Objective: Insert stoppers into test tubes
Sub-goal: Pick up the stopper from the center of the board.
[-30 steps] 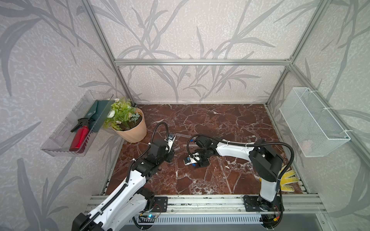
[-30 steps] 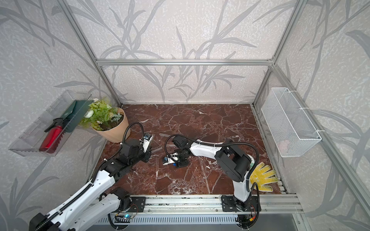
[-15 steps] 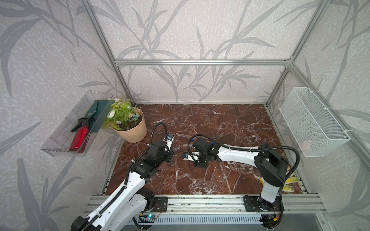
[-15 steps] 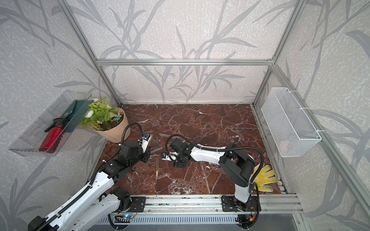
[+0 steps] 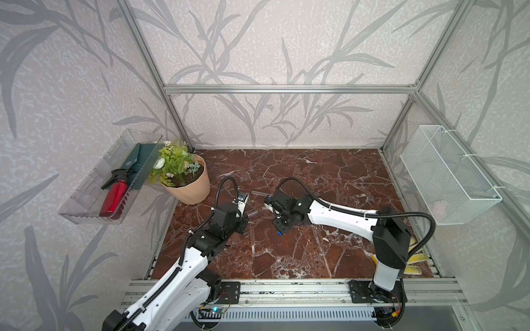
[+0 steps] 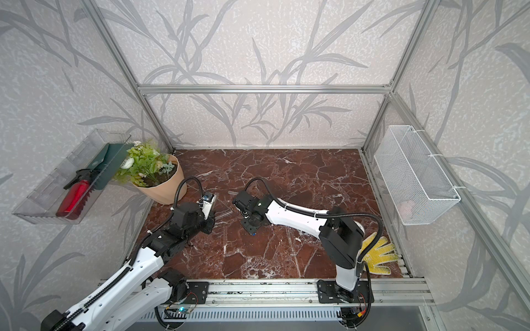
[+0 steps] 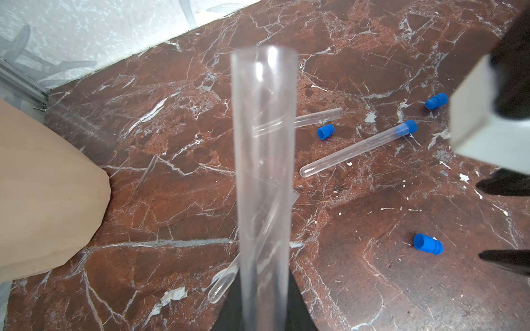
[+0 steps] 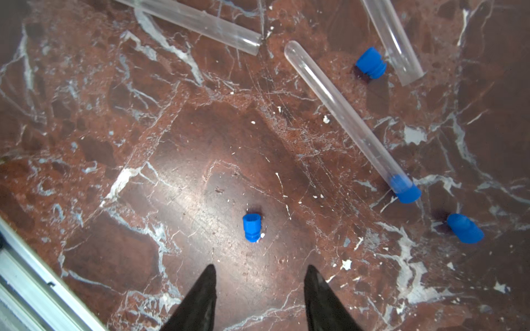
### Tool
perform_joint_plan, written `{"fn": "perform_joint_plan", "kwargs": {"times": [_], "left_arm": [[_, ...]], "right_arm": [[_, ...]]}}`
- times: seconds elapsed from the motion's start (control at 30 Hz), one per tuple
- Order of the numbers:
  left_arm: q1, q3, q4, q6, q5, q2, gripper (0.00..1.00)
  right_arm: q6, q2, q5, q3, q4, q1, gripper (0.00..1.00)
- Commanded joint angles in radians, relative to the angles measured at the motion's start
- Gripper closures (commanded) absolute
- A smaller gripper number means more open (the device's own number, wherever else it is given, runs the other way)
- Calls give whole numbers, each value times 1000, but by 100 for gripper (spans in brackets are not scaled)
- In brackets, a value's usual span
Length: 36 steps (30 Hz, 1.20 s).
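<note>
- The marble table (image 5: 315, 177) carries all the task's pieces, gathered in the space between the two arms.
- The left gripper (image 7: 263, 303) is clamped on the closed end of the held tube (image 7: 263, 172). The tube's open mouth points away from the wrist and is empty.
- The right gripper (image 8: 261, 269) hangs low over the table with its jaws apart and nothing in them.
- The capped tube (image 8: 350, 120) lies flat with a blue plug (image 8: 405, 190) already in its mouth, so one of four looks done.
- Two open tubes (image 8: 200, 23) (image 8: 393, 37) lie nearby, waiting.
- The nearest stopper (image 8: 252, 227) lies on its side just ahead of the open right jaws, not yet between them. Two more stoppers (image 8: 370, 63) (image 8: 464, 229) lie further off.
- The step in hand appears to be fetching a stopper for the held tube. Next, the right jaws should advance to straddle the nearest stopper, close gently so it doesn't squirt away, then carry it to the waiting mouth.
</note>
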Motion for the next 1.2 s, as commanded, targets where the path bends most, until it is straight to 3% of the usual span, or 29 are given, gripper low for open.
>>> {"fn": "perform_joint_plan", "kwargs": {"times": [0.0, 0.47, 0.73, 1.17], "left_arm": [[4, -1, 16, -27, -4, -6, 100], [4, -10, -13, -21, 1, -48, 100], [6, -10, -11, -13, 6, -49, 100], [6, -13, -19, -11, 6, -60, 100]], "right_arm": [[70, 71, -32, 52, -158, 2, 50], [20, 247, -101, 205, -206, 2, 55], [15, 297, -97, 240, -221, 2, 57], [29, 335, -27, 261, -248, 2, 69]]}}
